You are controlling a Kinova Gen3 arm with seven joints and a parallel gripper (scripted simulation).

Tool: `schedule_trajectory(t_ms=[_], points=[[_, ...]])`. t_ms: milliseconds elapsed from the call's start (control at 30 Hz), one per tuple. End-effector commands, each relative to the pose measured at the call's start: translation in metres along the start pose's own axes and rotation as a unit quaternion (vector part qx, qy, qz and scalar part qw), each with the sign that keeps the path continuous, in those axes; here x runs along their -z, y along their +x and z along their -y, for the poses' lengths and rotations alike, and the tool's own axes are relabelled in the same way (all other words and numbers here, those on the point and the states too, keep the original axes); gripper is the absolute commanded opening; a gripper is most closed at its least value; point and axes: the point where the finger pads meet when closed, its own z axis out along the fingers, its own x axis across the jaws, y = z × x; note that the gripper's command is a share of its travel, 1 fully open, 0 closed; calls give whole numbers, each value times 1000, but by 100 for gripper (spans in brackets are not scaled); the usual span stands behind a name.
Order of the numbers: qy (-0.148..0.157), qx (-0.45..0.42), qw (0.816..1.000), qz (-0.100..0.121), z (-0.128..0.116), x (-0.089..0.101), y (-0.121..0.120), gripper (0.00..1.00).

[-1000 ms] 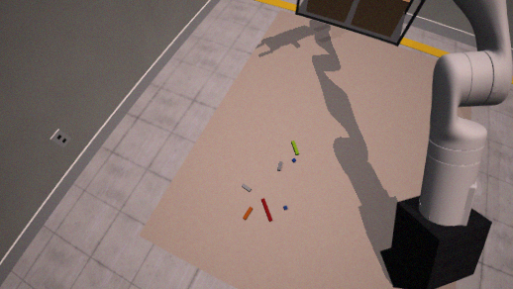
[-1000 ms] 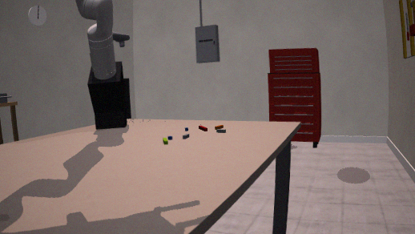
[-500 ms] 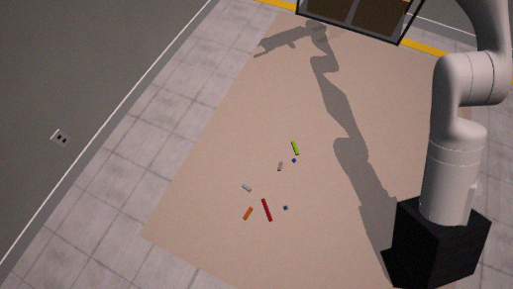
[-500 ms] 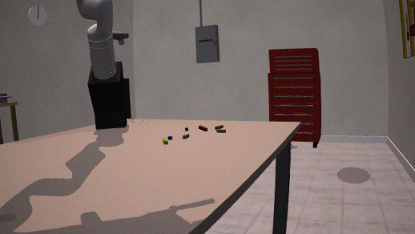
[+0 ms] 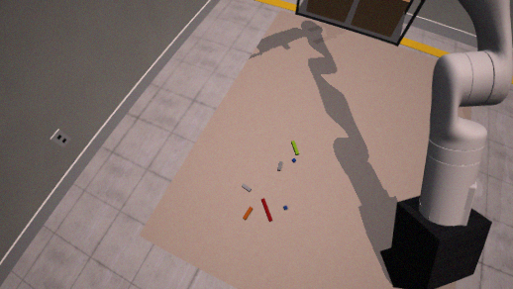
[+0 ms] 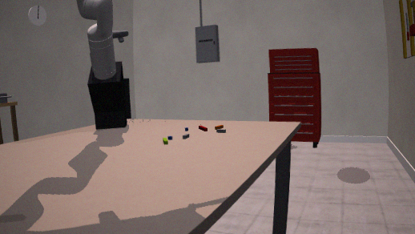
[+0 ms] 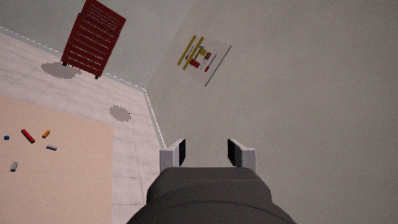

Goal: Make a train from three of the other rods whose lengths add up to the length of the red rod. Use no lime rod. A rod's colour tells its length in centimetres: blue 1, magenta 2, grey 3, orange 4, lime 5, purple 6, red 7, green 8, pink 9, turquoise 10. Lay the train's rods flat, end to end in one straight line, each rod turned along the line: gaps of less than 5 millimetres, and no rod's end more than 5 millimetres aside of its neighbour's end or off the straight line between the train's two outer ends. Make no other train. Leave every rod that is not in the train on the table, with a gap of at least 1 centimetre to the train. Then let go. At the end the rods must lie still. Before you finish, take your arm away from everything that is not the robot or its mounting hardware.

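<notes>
The red rod lies flat on the tan table, with the orange rod to its left and a blue rod to its right. One grey rod lies above them, a second grey rod further back. Another blue rod lies beside the lime rod. All rods lie apart. My gripper is open and empty, high above the table and pointing at the wall. In the wrist view the red rod, orange rod and grey rods lie far left.
The arm's black base stands at the table's near right corner. A red tool cabinet stands by the wall beyond the table. The table's edge runs close to the rods on one side.
</notes>
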Motion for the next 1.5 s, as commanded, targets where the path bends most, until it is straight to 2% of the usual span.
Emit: schedule_trajectory(t_ms=[0, 100, 133, 400, 433, 700, 733, 1000, 1033, 1300, 1333, 1467], points=[[-1, 4, 1000, 2, 4, -1, 2, 100], [-1, 4, 1000, 2, 4, -1, 2, 100], [1, -9, 1000, -2, 16, -12, 9, 100], [1, -9, 1000, -2, 16, -12, 9, 100], [3, -22, 1000, -5, 27, -22, 16, 100], [3, -22, 1000, -5, 27, -22, 16, 100], [4, -36, 999, -7, 39, -33, 22, 100], [4, -36, 999, -7, 39, -33, 22, 100], [6, -50, 999, -9, 51, -45, 28, 100], [6, -50, 999, -9, 51, -45, 28, 100], [8, -65, 998, -10, 63, -57, 33, 100], [8, -65, 998, -10, 63, -57, 33, 100]])
